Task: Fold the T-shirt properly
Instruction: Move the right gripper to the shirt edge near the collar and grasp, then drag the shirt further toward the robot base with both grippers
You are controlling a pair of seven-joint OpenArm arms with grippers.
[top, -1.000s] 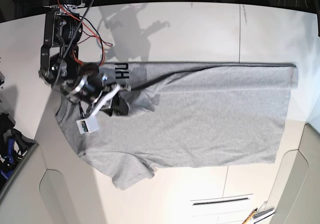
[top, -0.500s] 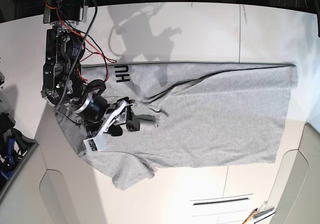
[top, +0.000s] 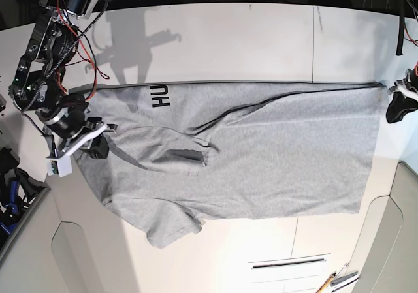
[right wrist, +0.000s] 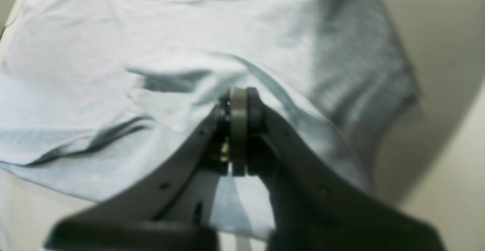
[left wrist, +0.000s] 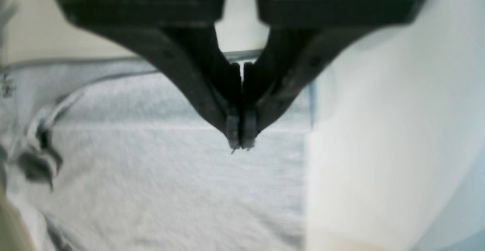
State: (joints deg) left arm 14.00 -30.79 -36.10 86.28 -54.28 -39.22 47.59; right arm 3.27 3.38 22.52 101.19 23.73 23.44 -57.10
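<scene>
Grippers come first, being nearest the wrist cameras. In the right wrist view the black right gripper (right wrist: 238,129) has its jaws pressed together; a pale band sits between the tips, but we cannot tell whether it is cloth or padding. In the left wrist view the black left gripper (left wrist: 240,137) is likewise closed, tips touching, hanging over grey cloth near a hem edge with nothing visibly caught between them.

Beyond them lies the large light heather-grey short-sleeved cotton T-shirt (top: 274,156), spread on the white table (top: 261,38). From the base view it runs lengthwise across the table, collar end toward the right gripper (top: 98,146) at that view's left, hem toward the left gripper (top: 396,104) at its right. One long side is already turned over onto the body, showing black block letters (top: 159,96) near the far edge. The near sleeve (top: 171,226) sticks out flat toward us. A small raised pucker (top: 189,156) sits mid-chest.

We judge the lengthwise fold half made: one side is in, the near side with its sleeve is not. Next, we think, each gripper must open, take a corner of that near edge, and carry it across evenly so the pucker is not trapped.
</scene>
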